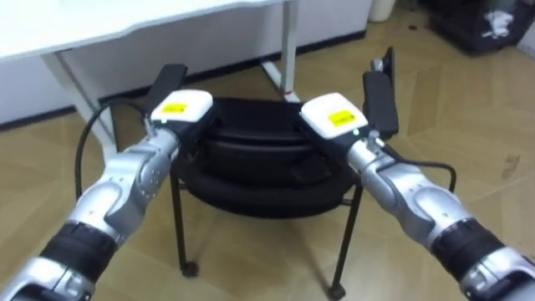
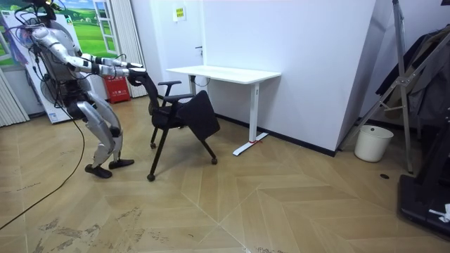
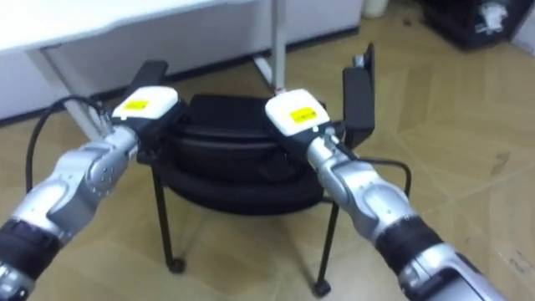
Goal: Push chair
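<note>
A black chair (image 1: 259, 171) with thin metal legs and two armrests stands in front of me, its seat facing a white desk (image 1: 125, 25). My left hand (image 1: 180, 109) rests at the left of the chair's back and my right hand (image 1: 334, 117) at its right. Both hands show their backs, and their fingers are hidden behind the chair's top edge. In the room view I stand with knees bent and both arms stretched out to the chair (image 2: 179, 112), which stands level on the floor.
The desk's white leg and foot (image 1: 288, 58) stand just beyond the chair. A white bin (image 2: 370, 143) sits by the wall on the room view's right, beside a dark rack (image 2: 422, 98). A red object (image 2: 118, 89) stands behind me. Wooden floor lies open around the chair.
</note>
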